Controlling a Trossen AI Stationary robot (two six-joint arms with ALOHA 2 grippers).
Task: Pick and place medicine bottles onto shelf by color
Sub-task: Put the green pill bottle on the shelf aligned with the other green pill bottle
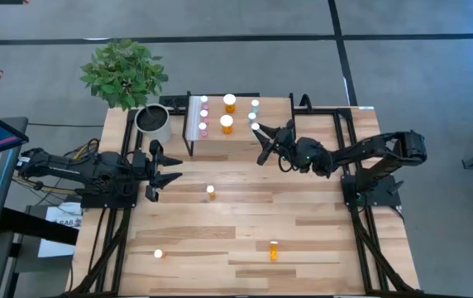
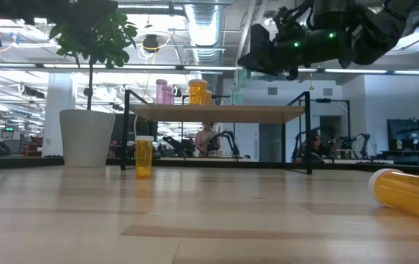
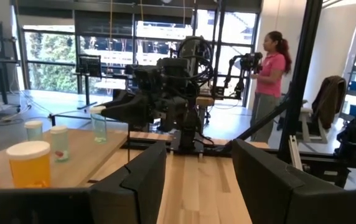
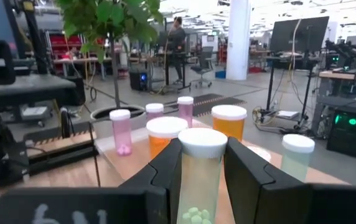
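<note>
From above, we are seeing the right end effector [image 1: 258, 129] hovering at the shelf [image 1: 241, 136] edge, the left end effector [image 1: 164, 170] waiting released over the worktop [image 1: 245, 223]. At the right wrist, its fingers [image 4: 165, 165] are grasping a pale green bottle [image 4: 200, 171], with pink bottles [image 4: 121, 132] and orange bottles [image 4: 228, 127] standing beyond on the shelf.

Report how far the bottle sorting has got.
Done: pink, two large orange and pale green bottles stand on the shelf. In hand: the right gripper holds a pale green bottle above the shelf's green end. Left: three orange bottles on the table, one of them lying down. The left gripper waits open.
</note>
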